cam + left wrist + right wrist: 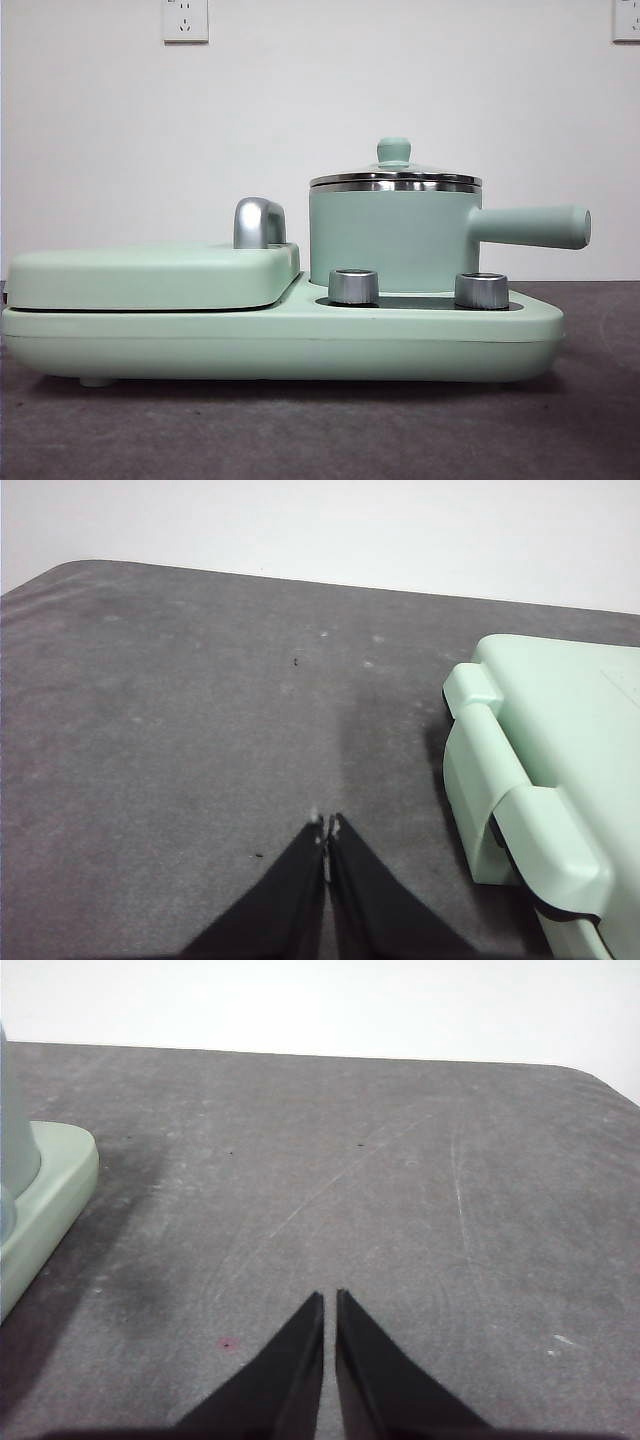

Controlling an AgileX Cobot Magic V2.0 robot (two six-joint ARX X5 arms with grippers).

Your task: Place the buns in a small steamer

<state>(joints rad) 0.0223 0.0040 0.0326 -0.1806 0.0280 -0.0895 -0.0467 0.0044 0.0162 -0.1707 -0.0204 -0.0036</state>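
You have not started: the steamer (pixel 395 240) sits lidded on its base (pixel 280 340) mid-bench, no buns show, and both the left gripper (pixel 327 828) and right gripper (pixel 330 1300) wait closed and empty, so lift the lid (pixel 394 172) first.

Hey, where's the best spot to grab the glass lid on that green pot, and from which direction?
Probably the green knob atop the lid, coming straight down from above. It stands upright and clear at the centre, while the lid's edge sits flush in the pot's steel rim, leaving little to pinch.
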